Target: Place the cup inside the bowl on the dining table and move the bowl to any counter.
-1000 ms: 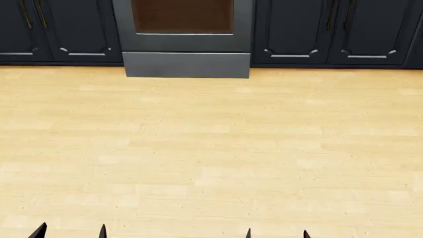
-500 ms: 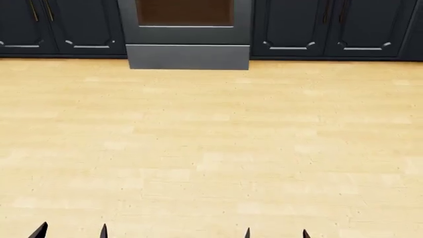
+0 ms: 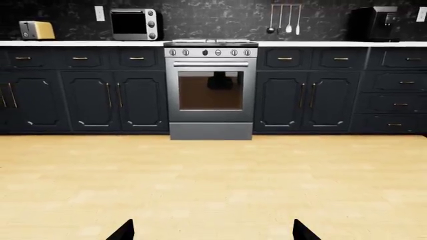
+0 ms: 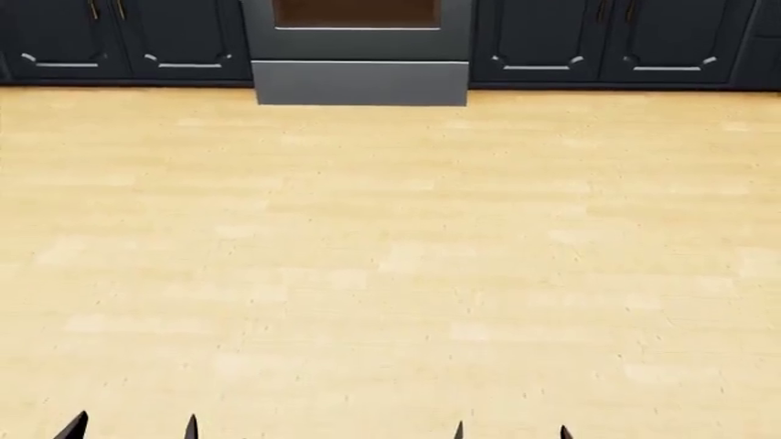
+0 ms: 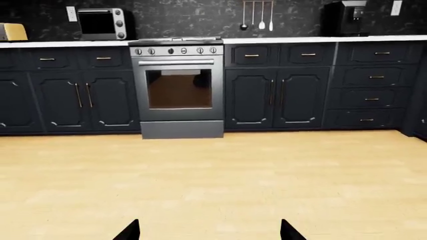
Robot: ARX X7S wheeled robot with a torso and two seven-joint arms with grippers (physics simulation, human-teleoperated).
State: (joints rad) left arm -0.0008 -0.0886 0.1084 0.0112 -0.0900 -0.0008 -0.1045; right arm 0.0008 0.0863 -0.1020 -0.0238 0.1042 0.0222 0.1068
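A: Floorboards [image 4: 390, 265] of pale wood fill nearly all of the head view — with the foot of a steel oven [image 4: 360, 55] and dark navy cabinet fronts [image 4: 610, 41] at the far edge.

B: And the arms?

A: Only tips show. The left end effector [image 4: 132, 428] has two dark fingertips poking up at the near left, set apart with bare floor between them; the right end effector [image 4: 510, 430] shows the same at the near right. Both stand spread and hold nothing.

B: Where are the cup and the bowl?

A: Neither appears in any view, nor does the dining table. The white counter [image 3: 80, 43] runs along the far wall over the navy cabinets with brass handles.

B: What stands on it?

A: In the left wrist view, a yellow toaster [image 3: 37, 30] at the far left, a toaster oven [image 3: 133, 24] beside it, and a black coffee machine [image 3: 373, 23] at the far right. Utensils [image 3: 285, 19] hang on the dark wall between — a ladle and spatulas, as far as I can tell.

B: Any writing or brand?

A: None I can read; the oven knobs [image 3: 210, 52] are too small to show marks.
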